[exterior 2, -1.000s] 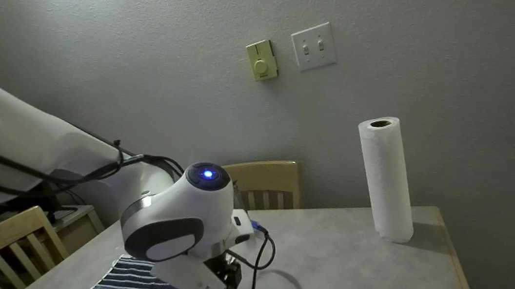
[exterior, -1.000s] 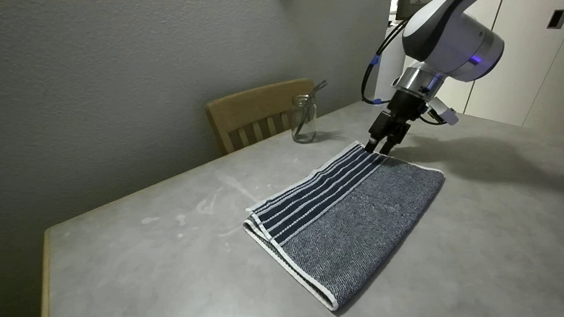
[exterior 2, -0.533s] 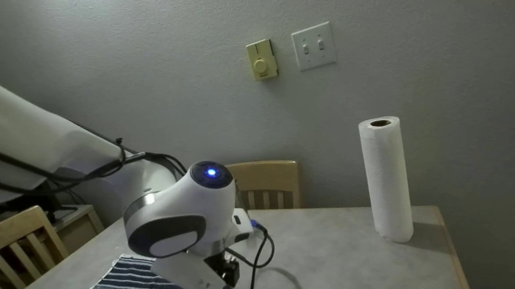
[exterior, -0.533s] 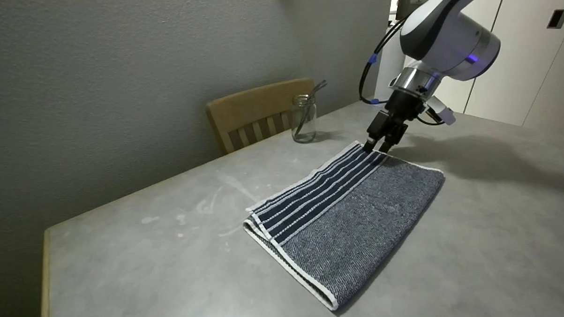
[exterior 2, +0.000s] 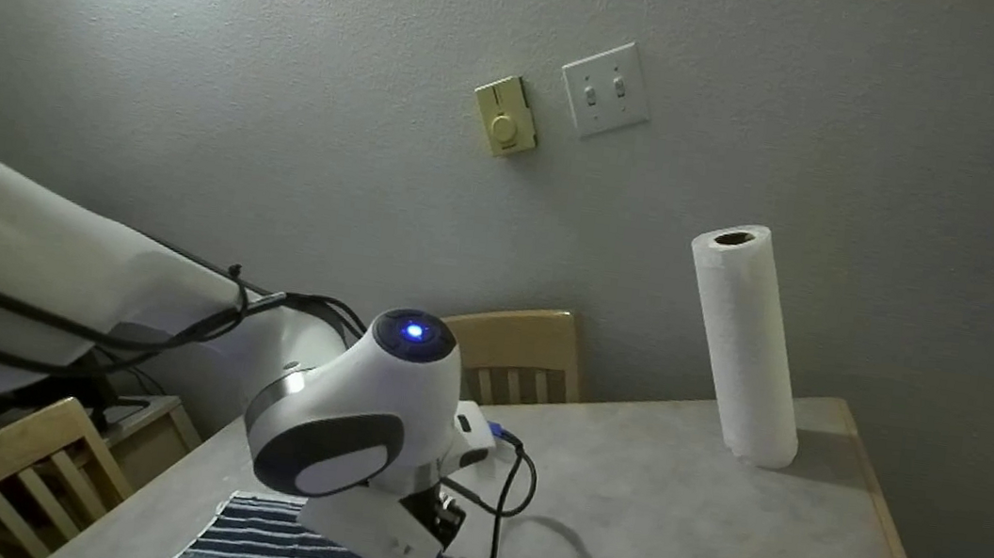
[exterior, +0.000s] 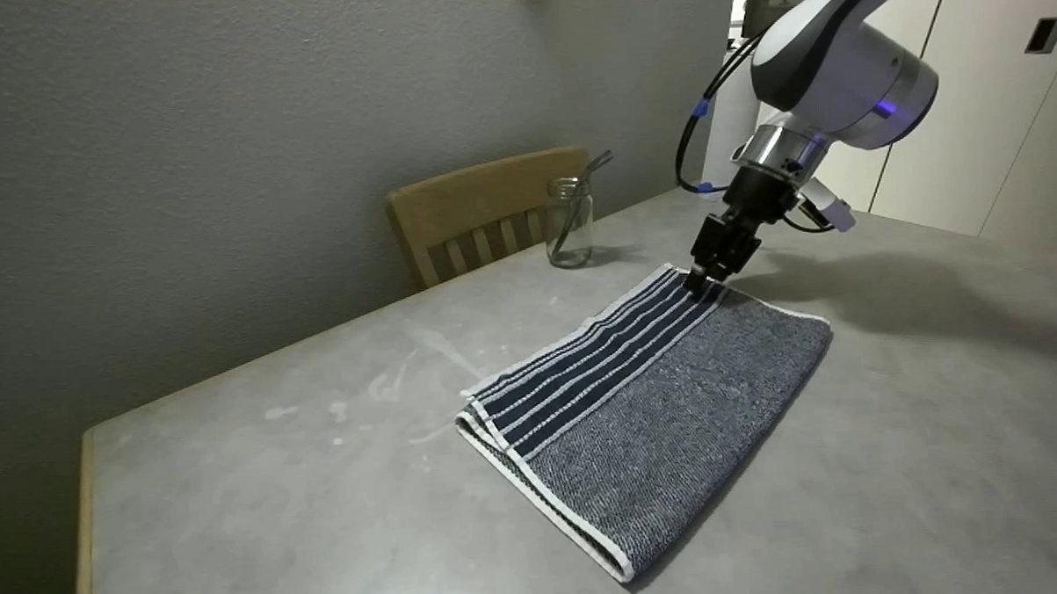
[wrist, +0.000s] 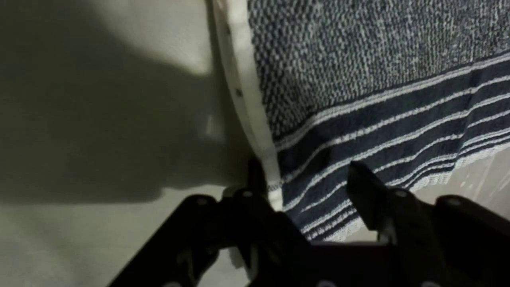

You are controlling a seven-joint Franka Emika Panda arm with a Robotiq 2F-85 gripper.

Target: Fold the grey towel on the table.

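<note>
The grey towel [exterior: 673, 406] lies folded over in layers on the table [exterior: 307, 498], its white-striped end on top towards the chair side. It shows partly in an exterior view [exterior 2: 265, 549], where the arm covers the rest, and in the wrist view [wrist: 378, 48]. My gripper [exterior: 705, 280] is low at the towel's far short edge, by the striped corner. In the wrist view the gripper's fingers [wrist: 306, 165] stand apart, one just outside the pale edge and one over the stripes, with towel between them. Whether the fingers touch the cloth is unclear.
A glass jar [exterior: 570, 234] with utensils stands near the wall-side table edge. A wooden chair [exterior: 490, 197] is behind it. A white paper towel roll [exterior 2: 746, 348] stands upright near a table corner. Another wooden chair [exterior 2: 8, 475] is at the lower left in an exterior view.
My gripper's fingers look closer together in an exterior view than before. The gripper has shifted slightly, and the towel edge near it has moved a little. The rest of the towel lies the same.
</note>
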